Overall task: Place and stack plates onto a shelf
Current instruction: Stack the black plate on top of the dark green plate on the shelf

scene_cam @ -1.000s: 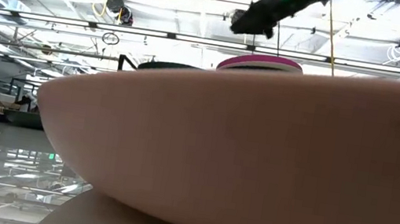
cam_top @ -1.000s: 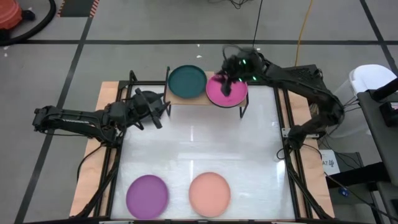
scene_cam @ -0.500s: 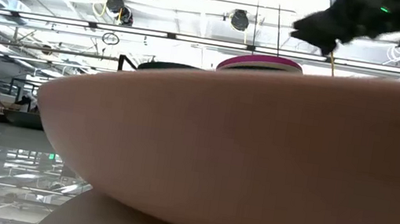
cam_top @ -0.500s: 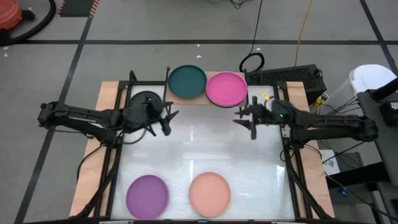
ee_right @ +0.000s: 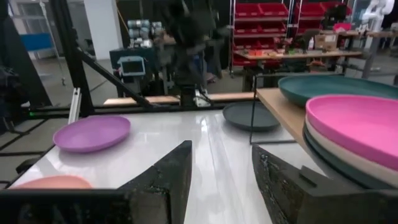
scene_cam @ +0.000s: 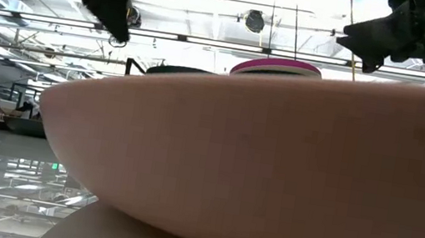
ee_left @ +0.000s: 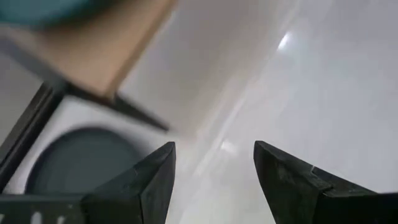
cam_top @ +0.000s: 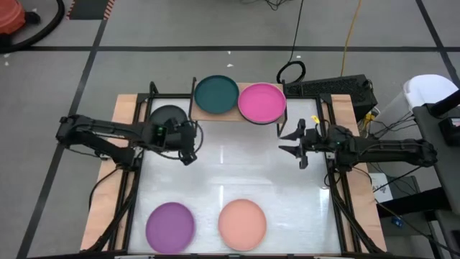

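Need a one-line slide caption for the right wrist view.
Open right gripper beside shelf stacked with magenta plate on top.

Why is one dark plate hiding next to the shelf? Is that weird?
A bit. The dark plate lies on the table, down beside the shelf, not on it. The teal plate and the magenta plate, topping a stack, sit neatly on the shelf. The purple plate and salmon plate still wait. Nothing looks spilled or broken.

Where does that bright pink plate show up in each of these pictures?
High view: magenta plate on the shelf, right of the teal plate.
Low view: its thin edge above the big salmon rim.
Left wrist view: not in it.
Right wrist view: at the right, topping a stack.
Shared landmark: the teal plate.
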